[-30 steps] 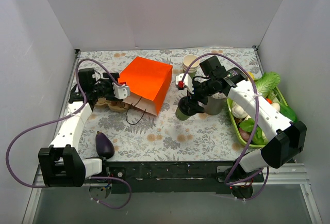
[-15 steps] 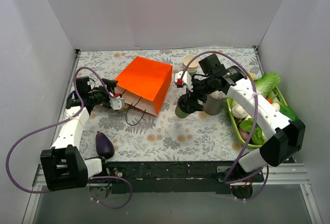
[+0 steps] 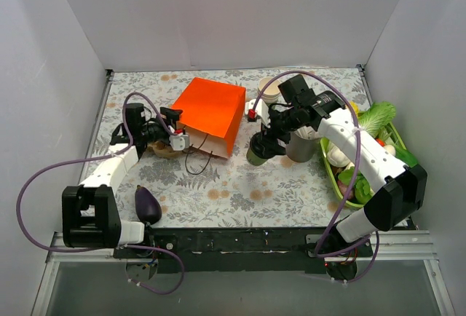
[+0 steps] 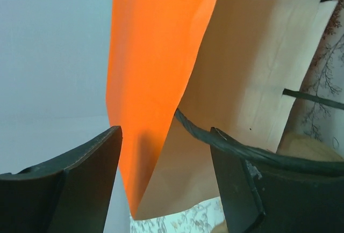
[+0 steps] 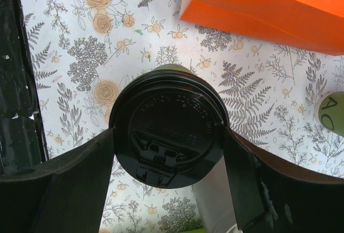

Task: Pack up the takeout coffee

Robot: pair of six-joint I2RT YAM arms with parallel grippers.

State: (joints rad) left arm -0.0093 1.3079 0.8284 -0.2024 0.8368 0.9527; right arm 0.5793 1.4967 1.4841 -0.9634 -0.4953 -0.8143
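The takeout coffee (image 3: 256, 156), a green cup with a black lid (image 5: 169, 131), is at mid-table, right of the orange paper bag (image 3: 211, 107). My right gripper (image 3: 262, 141) is shut on it, one finger on each side of the lid (image 5: 169, 155). I cannot tell whether the cup rests on the cloth. The bag lies on its side with its mouth toward the left arm. My left gripper (image 3: 177, 139) is open at the bag's mouth. The bag's orange edge (image 4: 156, 56) stands between its fingers (image 4: 165, 158), and the bag's black cord handle (image 4: 236, 147) lies against the right finger.
A stack of lidless cups (image 3: 268, 89) stands behind the coffee and a grey cup (image 3: 301, 148) right of it. A green tray (image 3: 342, 188) of vegetables is at the right edge. An eggplant (image 3: 148, 203) lies near the left arm's base. White walls enclose the table.
My left gripper has swung right, up to the bag's mouth. My right gripper has edged slightly toward the bag with the coffee in it.
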